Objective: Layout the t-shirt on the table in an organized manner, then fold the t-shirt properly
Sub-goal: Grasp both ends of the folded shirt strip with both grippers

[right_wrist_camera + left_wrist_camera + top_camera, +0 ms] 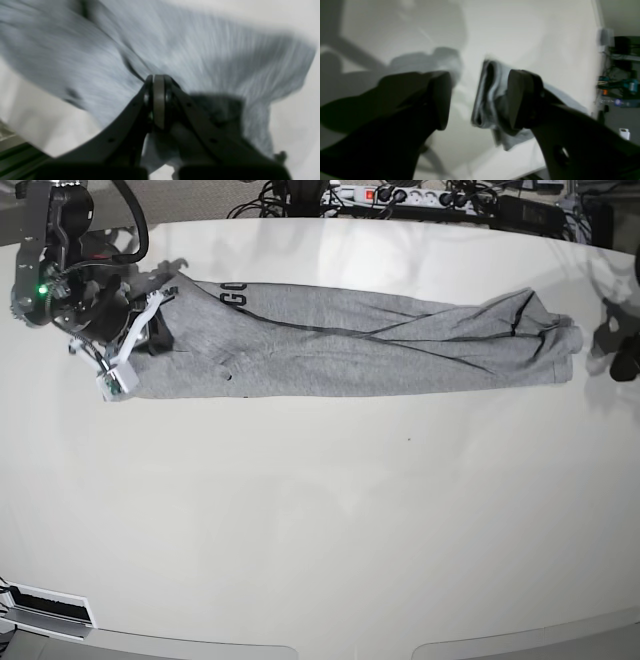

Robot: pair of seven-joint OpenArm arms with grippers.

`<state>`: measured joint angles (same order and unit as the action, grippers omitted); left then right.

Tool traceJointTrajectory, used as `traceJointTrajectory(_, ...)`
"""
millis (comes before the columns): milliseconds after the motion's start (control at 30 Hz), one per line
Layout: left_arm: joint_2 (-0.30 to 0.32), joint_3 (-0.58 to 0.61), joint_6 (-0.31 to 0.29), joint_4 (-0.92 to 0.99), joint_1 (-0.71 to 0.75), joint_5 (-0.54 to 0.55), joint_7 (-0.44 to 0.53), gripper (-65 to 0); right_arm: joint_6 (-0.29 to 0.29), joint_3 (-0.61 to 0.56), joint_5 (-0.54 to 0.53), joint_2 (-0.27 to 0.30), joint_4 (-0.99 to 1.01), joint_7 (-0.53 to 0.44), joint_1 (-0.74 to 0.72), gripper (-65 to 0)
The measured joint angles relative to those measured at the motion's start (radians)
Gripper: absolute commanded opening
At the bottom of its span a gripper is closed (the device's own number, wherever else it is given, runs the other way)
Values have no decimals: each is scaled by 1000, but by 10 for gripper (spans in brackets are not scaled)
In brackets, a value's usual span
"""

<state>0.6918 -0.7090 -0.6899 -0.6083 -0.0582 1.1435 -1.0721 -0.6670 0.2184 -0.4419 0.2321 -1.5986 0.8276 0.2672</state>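
The grey t-shirt (350, 345) lies as a long folded strip across the far half of the off-white table (320, 520), with black lettering near its left end. My right gripper (160, 310) is at that left end. The right wrist view shows the right gripper (158, 100) shut, and folds of the blurred grey t-shirt (200, 50) run in to its tips. My left gripper (626, 354) hovers just off the shirt's right end. In the left wrist view the left gripper (480, 100) stands open, and the shirt's bunched end (490, 100) lies beyond its fingers.
A power strip and cables (400, 198) line the table's far edge. Off the table's side stand shelves with clutter (620, 75). The table's curved near edge (300, 648) runs along the bottom of the base view.
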Motion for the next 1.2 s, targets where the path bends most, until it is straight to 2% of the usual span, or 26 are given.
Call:
traceJointTrajectory(67,-22,0,0,0,16,-27,45,-273,0,0,-4,0,69,-10,-14,-650)
traceJointTrajectory(200,-66,0,-1,0,30,-82,68,-272,-8,1,-29,1,150,-28,-19,-650)
traceJointTrajectory(433,-134,-6,-20,-8,11,-205,215,-272,-7,2,-29,3,159,-28,-26,-650)
traceJointTrajectory(533,-143,3,-22,-10,11,-200,209,-272,-8,2,-29,3,159,-27,-26,-650)
traceJointTrajectory(600,-144,46,-23,-12,11,-149,156,-272,-8,2,-45,5,159,-27,-27,-650)
traceJointTrajectory(700,-146,145,-27,-14,8,-76,127,-272,-7,2,-52,5,160,-23,-29,-650)
traceJointTrajectory(900,-142,349,-31,-20,-3,-39,137,-279,-7,2,-52,5,160,-16,-39,-650)
traceJointTrajectory(967,-142,378,-31,-21,-6,-24,138,-331,-7,2,-51,5,160,-10,-51,-650)
traceJointTrajectory(1000,-148,381,-31,-27,-5,-24,138,-385,-7,2,-51,5,160,-8,-55,-650)
traceJointTrajectory(1100,-155,381,-29,-53,3,-53,110,-633,-8,1,-52,5,162,-8,-54,-650)
traceJointTrajectory(1200,-154,364,-19,-104,9,-52,35,-650,-23,1,-95,5,161,2,-55,-650)
